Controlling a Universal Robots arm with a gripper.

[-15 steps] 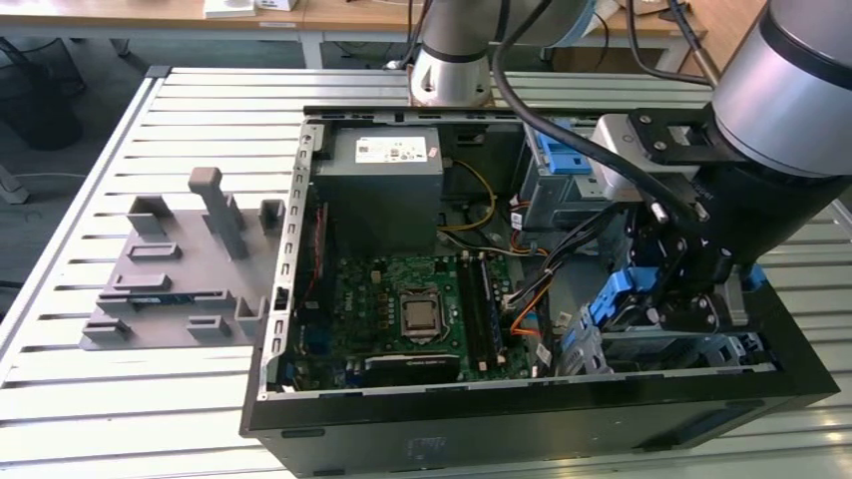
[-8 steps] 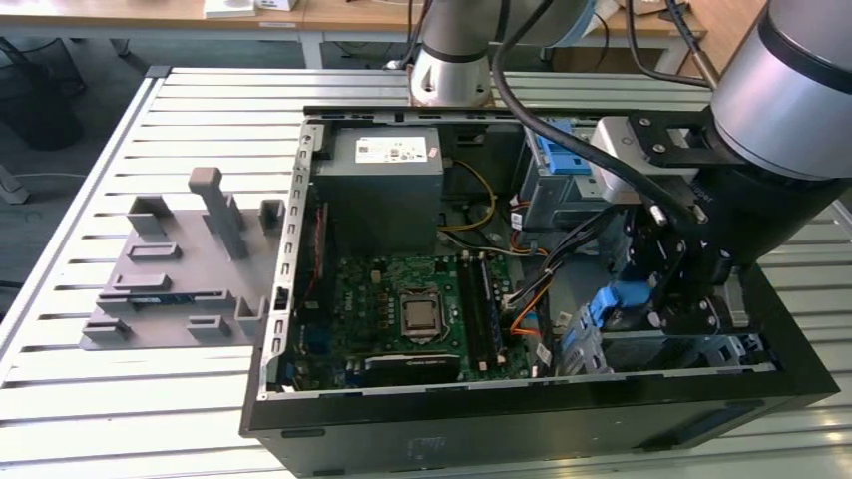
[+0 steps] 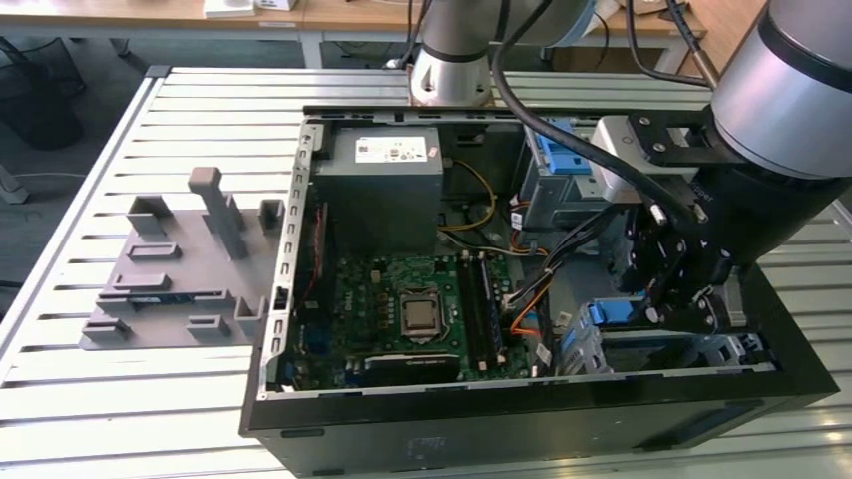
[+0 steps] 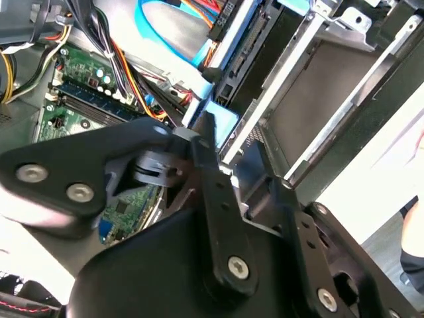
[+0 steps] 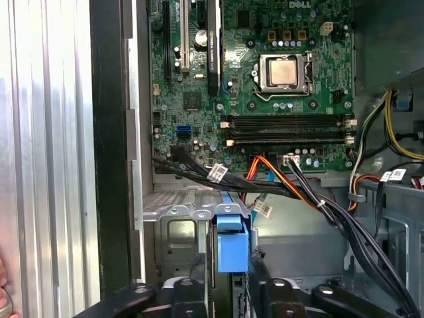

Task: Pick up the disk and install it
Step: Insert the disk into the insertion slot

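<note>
The disk (image 5: 232,252) stands on edge, with its blue plastic bracket showing, in the grey metal drive cage (image 5: 177,232) at the front corner of the open computer case. My gripper (image 5: 228,275) reaches down into that corner, and its two black fingers (image 5: 197,271) stand open on either side of the blue bracket. In the exterior view the disk's blue edge (image 3: 616,312) shows just beside the gripper (image 3: 679,299), low at the exterior view's right. In the second wrist view the blue bracket (image 4: 224,122) sits at the fingertips (image 4: 205,132), along the cage wall (image 4: 318,112).
The green motherboard (image 3: 413,309) fills the case floor, with the grey power-supply box (image 3: 386,185) behind it. Bundled cables (image 5: 298,192) run just above the cage. A second cage with blue parts (image 3: 560,170) stands at the back. A grey fixture (image 3: 174,269) lies on the slatted table.
</note>
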